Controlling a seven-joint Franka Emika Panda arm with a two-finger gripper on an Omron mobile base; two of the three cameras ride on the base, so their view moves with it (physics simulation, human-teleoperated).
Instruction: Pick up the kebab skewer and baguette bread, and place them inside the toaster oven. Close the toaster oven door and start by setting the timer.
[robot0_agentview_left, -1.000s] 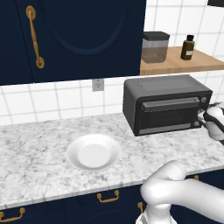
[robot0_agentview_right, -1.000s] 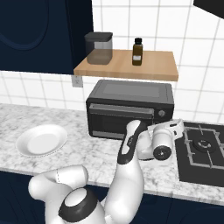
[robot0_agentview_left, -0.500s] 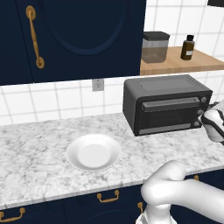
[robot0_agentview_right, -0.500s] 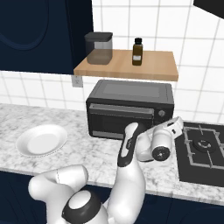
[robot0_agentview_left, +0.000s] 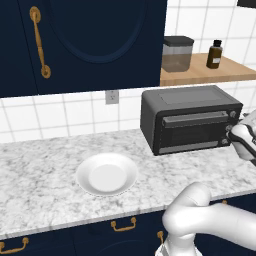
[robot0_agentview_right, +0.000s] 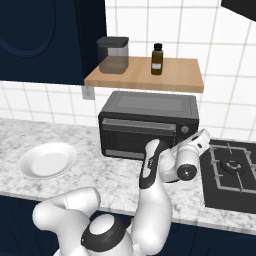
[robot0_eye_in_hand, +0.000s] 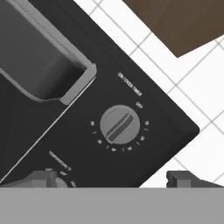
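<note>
The dark grey toaster oven (robot0_agentview_left: 190, 117) (robot0_agentview_right: 145, 125) stands on the counter against the tiled wall. The toaster oven door (robot0_agentview_left: 192, 131) (robot0_agentview_right: 137, 137) is shut, its grey bar handle (robot0_eye_in_hand: 65, 94) along the top. My gripper (robot0_agentview_left: 244, 136) (robot0_agentview_right: 199, 138) (robot0_eye_in_hand: 113, 180) hovers open just in front of the oven's right-side knob panel, touching nothing. In the hand view the timer knob (robot0_eye_in_hand: 120, 124) lies between and ahead of the two fingertips (robot0_eye_in_hand: 188, 178), its bar lined up roughly with the OFF mark. The kebab skewer and the baguette bread are out of view.
A white plate (robot0_agentview_left: 106, 174) (robot0_agentview_right: 47, 160) lies on the marble counter left of the oven. Above the oven a wooden shelf (robot0_agentview_left: 210, 75) (robot0_agentview_right: 145, 77) carries a jar (robot0_agentview_right: 113, 55) and a brown bottle (robot0_agentview_right: 157, 59). A black stove (robot0_agentview_right: 232, 170) sits right of the oven.
My hand has edged slightly closer to the oven's knob panel. The jaws have stayed open and the oven door has stayed shut.
</note>
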